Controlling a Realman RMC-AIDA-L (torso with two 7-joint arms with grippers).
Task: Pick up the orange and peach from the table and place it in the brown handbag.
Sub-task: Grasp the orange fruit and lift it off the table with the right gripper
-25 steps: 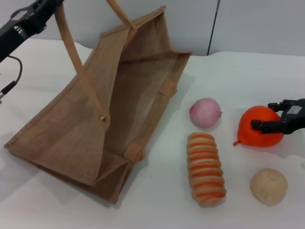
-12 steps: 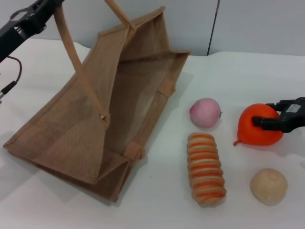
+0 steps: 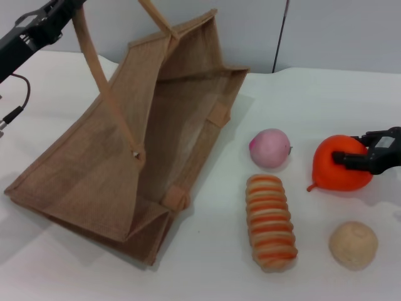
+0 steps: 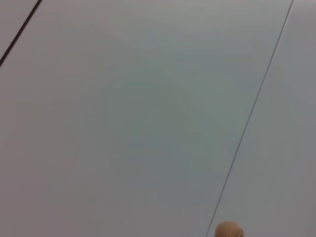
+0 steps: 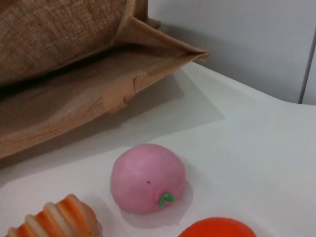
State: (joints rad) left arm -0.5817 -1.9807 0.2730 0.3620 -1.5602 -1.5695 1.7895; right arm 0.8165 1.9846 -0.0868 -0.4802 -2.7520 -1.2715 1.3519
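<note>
Black fingers of my right gripper look clamped on the orange, though part is hidden. Left of it lies the peach; farther left the brown handbag gapes, my left gripper pinching its handle.

Scene is evenly and brightly lit from overhead. Soft shadows are cast under the brown handbag and the peach. Left wrist view is mostly plain grey, crossed by two thin dark lines.
</note>
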